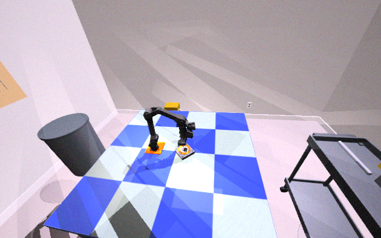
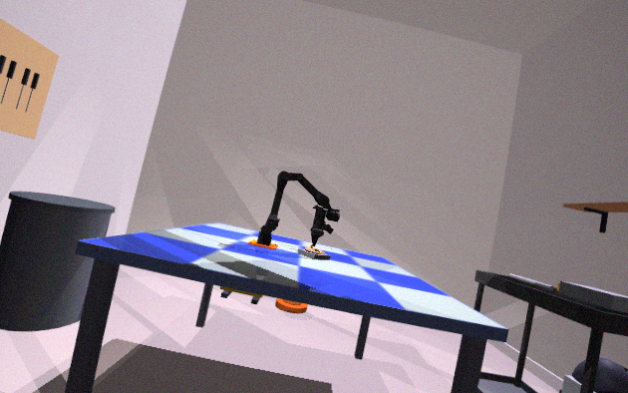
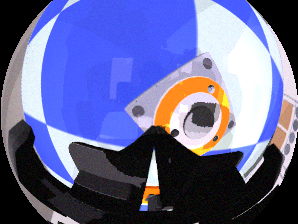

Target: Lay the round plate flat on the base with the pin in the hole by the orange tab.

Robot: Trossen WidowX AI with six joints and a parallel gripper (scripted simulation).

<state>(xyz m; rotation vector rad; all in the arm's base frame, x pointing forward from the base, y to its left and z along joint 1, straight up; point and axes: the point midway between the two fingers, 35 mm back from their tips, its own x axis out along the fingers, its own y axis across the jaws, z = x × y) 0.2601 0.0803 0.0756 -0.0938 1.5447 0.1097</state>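
Blue-and-white checkered surface (image 1: 230, 169), carrying the arm's orange mount (image 1: 155, 148) and, just beside, a grey base (image 1: 184, 151).

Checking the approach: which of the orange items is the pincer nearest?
The orange-ringed round plate on its grey base, just below the pincer. The orange square bears the arm's foot; the orange disc lies under the table.

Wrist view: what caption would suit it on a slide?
Shut jaws of the gripper above an orange-ringed round plate on its grey base, over a blue checkered table.
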